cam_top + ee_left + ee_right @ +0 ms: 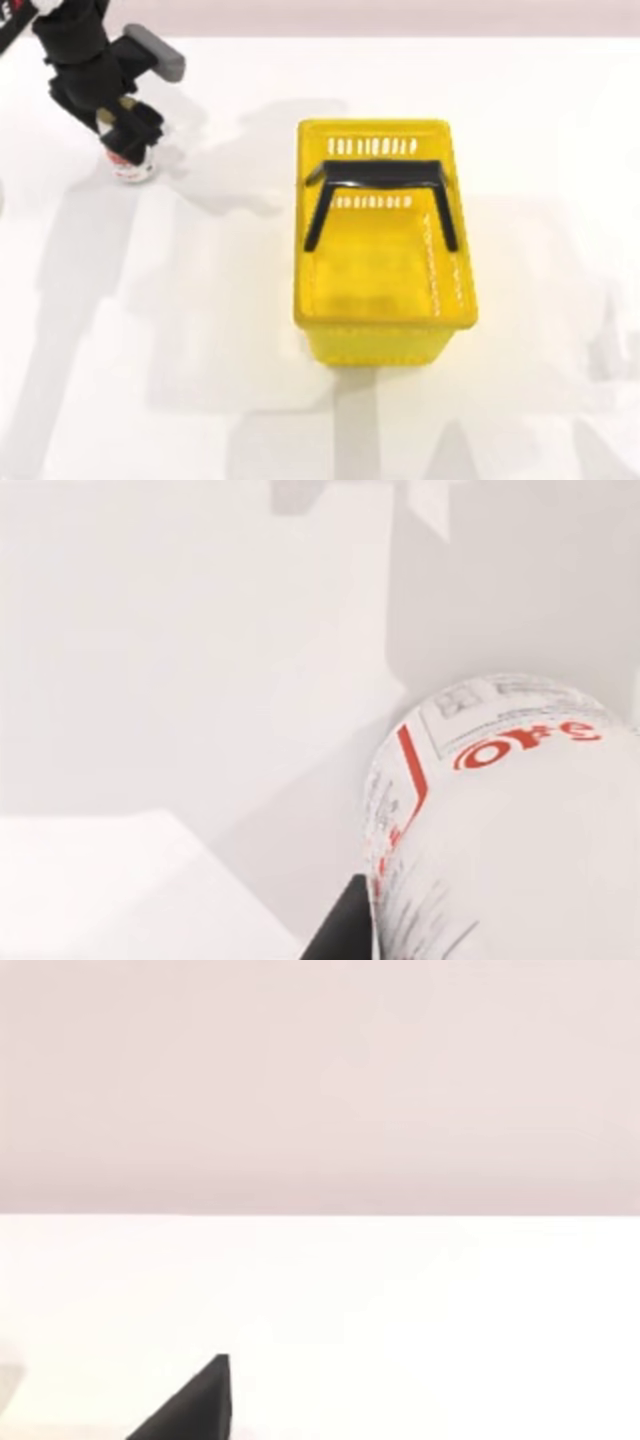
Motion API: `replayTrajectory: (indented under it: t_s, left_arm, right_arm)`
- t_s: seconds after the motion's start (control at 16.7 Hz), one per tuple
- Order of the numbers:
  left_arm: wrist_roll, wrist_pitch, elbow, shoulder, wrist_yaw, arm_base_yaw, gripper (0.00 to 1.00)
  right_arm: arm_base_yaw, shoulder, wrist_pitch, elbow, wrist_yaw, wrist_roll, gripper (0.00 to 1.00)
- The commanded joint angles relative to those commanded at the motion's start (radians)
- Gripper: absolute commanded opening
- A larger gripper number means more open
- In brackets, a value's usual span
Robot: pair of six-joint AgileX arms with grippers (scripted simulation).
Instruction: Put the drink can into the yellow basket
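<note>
The drink can is small and white with red markings; it stands on the desk directly beneath the left pincer, which covers its top. In the left wrist view its printed side fills the near field. The yellow basket, rectangular with slotted walls and a black handle raised across its far half, sits well apart from that pincer, open side up.

Drink can mostly hidden under left gripper, well apart from yellow basket; cropped by left wrist view's edge; finger gap unreadable.
</note>
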Motion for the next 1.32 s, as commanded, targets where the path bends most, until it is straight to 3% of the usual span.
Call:
replayTrajectory:
  t_s: [0.6,0.72,1.02,1.32]
  left_arm:
    - [0.002,0.000,0.000,0.000,-0.001,0.004,0.00]
    - [-0.009,0.030,-0.016,-0.006,0.022,-0.001,0.00]
    - [-0.096,0.274,-0.140,-0.051,0.187,-0.030,0.00]
    - [-0.241,0.709,-0.348,-0.150,0.455,-0.074,0.00]
  right_arm:
    - [0.000,0.000,0.000,0.000,0.000,0.000,1.00]
    - [0.000,0.000,0.000,0.000,0.000,0.000,1.00]
    - [0.000,0.000,0.000,0.000,0.000,0.000,1.00]
    - [0.000,0.000,0.000,0.000,0.000,0.000,1.00]
